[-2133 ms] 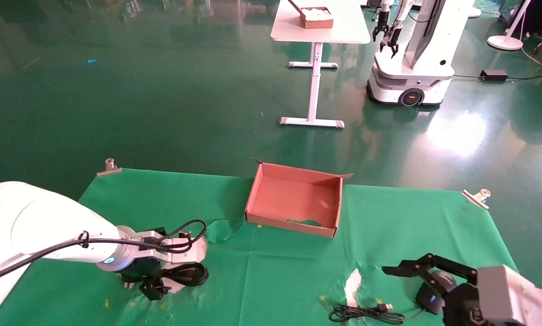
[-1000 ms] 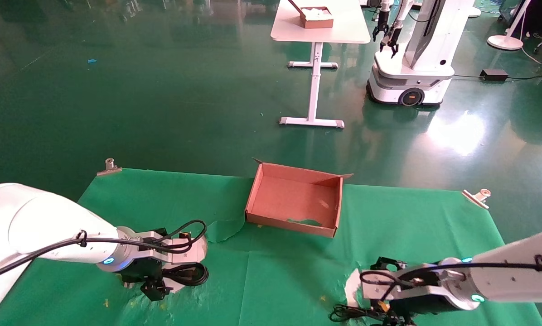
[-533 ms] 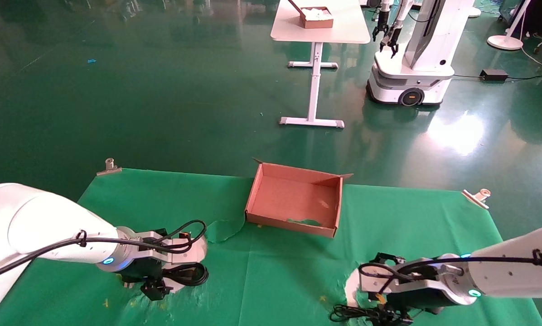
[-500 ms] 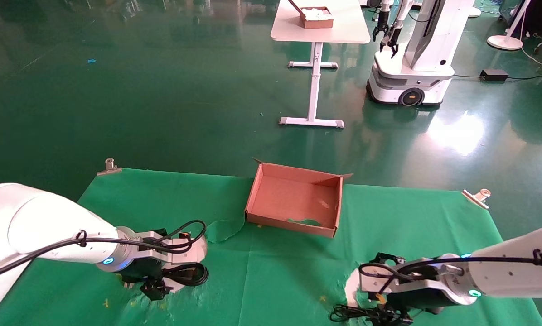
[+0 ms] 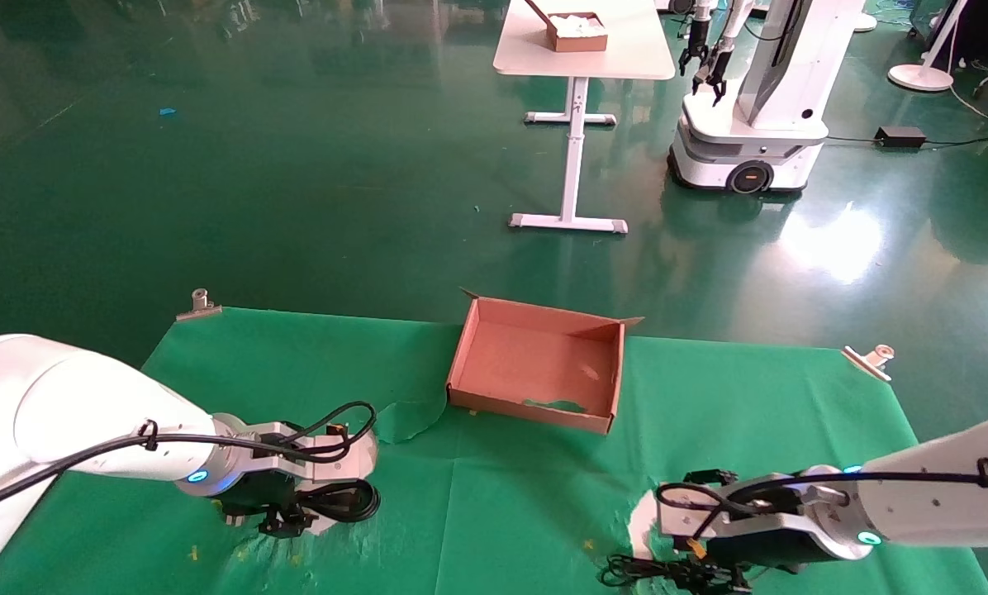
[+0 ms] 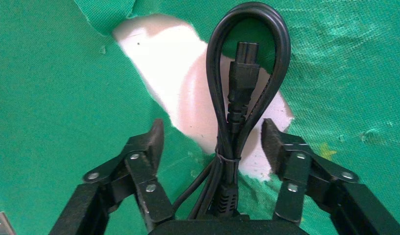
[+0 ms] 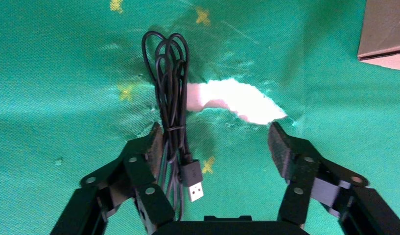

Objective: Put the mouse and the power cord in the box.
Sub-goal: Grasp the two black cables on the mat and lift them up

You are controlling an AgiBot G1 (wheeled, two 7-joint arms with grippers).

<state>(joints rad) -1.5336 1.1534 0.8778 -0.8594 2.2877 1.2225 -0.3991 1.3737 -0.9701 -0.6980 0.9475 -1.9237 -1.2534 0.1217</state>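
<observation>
The power cord (image 6: 247, 83), a thick black looped bundle, lies on the green cloth at the near left (image 5: 347, 499). My left gripper (image 6: 212, 139) is open, low over it, one finger on each side of the bundle (image 5: 286, 521). At the near right my right gripper (image 7: 216, 142) is open and low over the mouse's thin coiled cable (image 7: 169, 88). That cable lies against one finger, its USB plug (image 7: 194, 182) between the jaws. The mouse's body is hidden under my right wrist (image 5: 758, 516). The brown box (image 5: 520, 406) stands empty at the table's far middle.
Tears in the green cloth bare the white tabletop (image 6: 183, 93) (image 7: 237, 100). Metal clips (image 5: 199, 303) (image 5: 870, 360) hold the far corners of the cloth. Far off on the floor are a white table (image 5: 626, 58) and another robot (image 5: 750, 124).
My right arm has swung left from over the mouse and dropped down over the thin cable bundle. The left gripper has stayed at the power cord, sinking slightly.
</observation>
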